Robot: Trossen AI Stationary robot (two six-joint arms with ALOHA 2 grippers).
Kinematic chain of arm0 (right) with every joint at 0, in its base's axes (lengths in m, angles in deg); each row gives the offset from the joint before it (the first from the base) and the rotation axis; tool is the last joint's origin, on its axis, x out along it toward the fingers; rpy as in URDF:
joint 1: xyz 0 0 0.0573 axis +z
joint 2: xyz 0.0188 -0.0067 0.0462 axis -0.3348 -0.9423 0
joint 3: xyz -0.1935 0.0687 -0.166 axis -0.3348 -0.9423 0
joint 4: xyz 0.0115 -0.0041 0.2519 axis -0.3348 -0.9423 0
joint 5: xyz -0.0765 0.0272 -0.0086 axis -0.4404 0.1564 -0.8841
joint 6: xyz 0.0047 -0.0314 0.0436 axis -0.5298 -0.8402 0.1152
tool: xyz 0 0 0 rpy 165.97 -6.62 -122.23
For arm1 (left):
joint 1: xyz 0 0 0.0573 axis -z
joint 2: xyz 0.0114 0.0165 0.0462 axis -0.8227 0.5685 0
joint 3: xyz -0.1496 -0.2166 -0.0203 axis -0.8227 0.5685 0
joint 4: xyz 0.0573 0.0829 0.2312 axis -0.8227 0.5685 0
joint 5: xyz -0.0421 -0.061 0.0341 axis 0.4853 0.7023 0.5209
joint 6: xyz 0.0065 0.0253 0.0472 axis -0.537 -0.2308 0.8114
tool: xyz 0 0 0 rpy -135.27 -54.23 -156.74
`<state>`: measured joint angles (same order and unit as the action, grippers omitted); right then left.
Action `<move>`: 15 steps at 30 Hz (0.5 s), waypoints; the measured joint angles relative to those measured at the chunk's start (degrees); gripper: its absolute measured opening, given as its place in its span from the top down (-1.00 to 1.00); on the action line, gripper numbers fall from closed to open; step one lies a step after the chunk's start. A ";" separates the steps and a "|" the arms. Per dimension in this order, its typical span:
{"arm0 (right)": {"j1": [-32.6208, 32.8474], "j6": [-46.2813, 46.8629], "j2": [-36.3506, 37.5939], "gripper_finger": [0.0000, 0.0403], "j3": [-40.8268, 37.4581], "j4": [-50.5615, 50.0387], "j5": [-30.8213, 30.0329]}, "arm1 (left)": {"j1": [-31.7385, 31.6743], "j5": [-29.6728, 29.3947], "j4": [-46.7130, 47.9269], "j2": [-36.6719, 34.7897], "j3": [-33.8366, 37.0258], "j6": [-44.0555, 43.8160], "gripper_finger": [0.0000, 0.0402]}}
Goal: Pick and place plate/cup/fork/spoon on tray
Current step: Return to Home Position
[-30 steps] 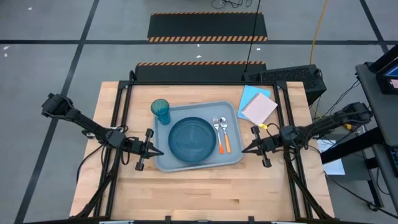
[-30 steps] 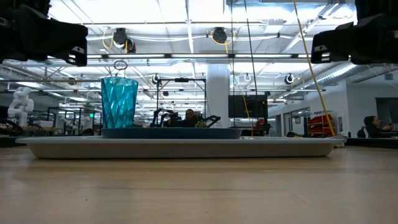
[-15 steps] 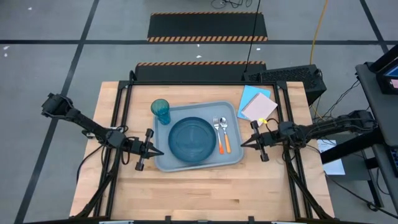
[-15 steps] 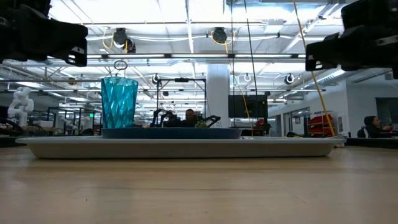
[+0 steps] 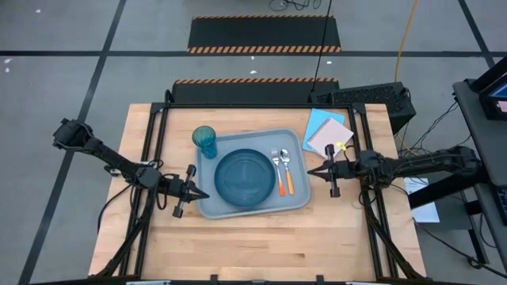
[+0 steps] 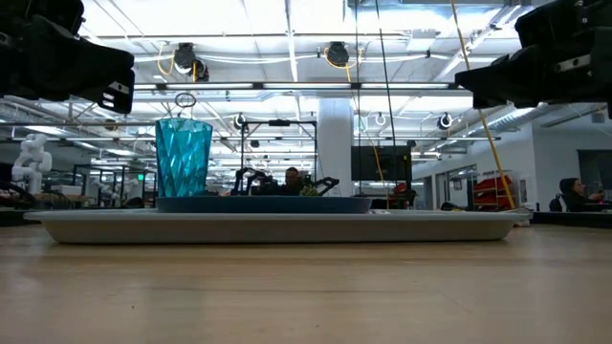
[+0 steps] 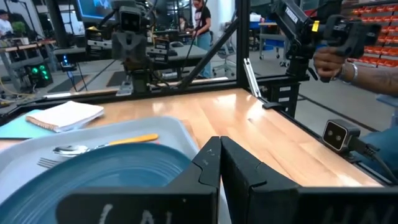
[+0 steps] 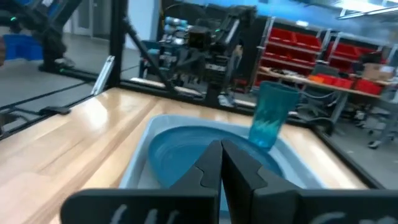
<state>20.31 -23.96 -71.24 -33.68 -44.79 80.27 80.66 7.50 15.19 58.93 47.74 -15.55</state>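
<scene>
The grey-blue tray (image 5: 261, 204) lies mid-table. On it rest the dark blue plate (image 5: 245, 177), the teal cup (image 5: 205, 141) upright at its far left corner, and the orange-handled fork (image 5: 278, 170) and spoon (image 5: 287, 170) side by side right of the plate. My left gripper (image 5: 204, 193) is shut and empty, above the tray's left edge. My right gripper (image 5: 310, 172) is shut and empty, just right of the tray, pointing at it. The plate (image 7: 106, 180), the spoon (image 7: 99, 146) and the cup (image 8: 272, 116) also show in the wrist views.
A light blue paper sheet (image 5: 318, 120) with a pale notepad (image 5: 329, 137) on it lies at the table's far right. A black frame (image 5: 154, 150) runs round the table. Bare wood lies along the near edge (image 5: 253, 245).
My right gripper has moved toward the table's far edge and a little toward the tray, staying shut and raised. My left arm has kept still. The tableware on the tray has not moved.
</scene>
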 joint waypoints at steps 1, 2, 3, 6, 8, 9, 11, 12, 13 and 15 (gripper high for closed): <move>-0.58 0.25 1.41 1.00 0.01 -0.95 0.11 | 0.00 0.00 -0.04 0.00 0.00 0.02 0.95; -1.08 0.81 2.70 1.00 0.04 -1.68 0.30 | 0.00 0.00 -0.04 0.00 0.00 0.00 0.95; -1.56 1.38 4.11 1.00 0.04 -2.40 0.93 | 0.00 -0.01 -0.06 0.00 0.00 -0.04 0.95; -2.54 2.71 7.20 1.00 0.04 -4.54 5.51 | 0.00 -0.02 -0.06 0.00 0.00 -0.05 0.95; -3.00 2.89 9.02 1.00 0.04 -6.42 7.58 | 0.00 -0.02 -0.06 -0.02 0.00 -0.05 0.95; -3.28 2.86 9.95 1.00 0.02 -7.53 7.56 | 0.00 -0.02 -0.06 -0.02 0.00 -0.02 0.95; -4.16 2.66 11.92 1.00 0.02 -9.51 6.99 | 0.00 -0.02 -0.06 -0.02 0.00 -0.03 0.95; -4.63 2.66 13.00 1.00 0.02 -10.61 5.85 | 0.00 -0.02 -0.06 -0.02 0.00 -0.05 0.95; -5.12 2.72 14.16 1.00 0.02 -11.68 4.53 | 0.00 -0.02 -0.06 -0.01 0.00 -0.05 0.95; -6.04 2.98 16.44 1.00 0.02 -14.31 2.46 | 0.00 -0.02 -0.06 0.00 0.00 -0.18 0.95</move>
<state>14.27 -20.98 -54.79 -33.66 -59.11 82.74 80.66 7.48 15.13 58.93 47.74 -15.73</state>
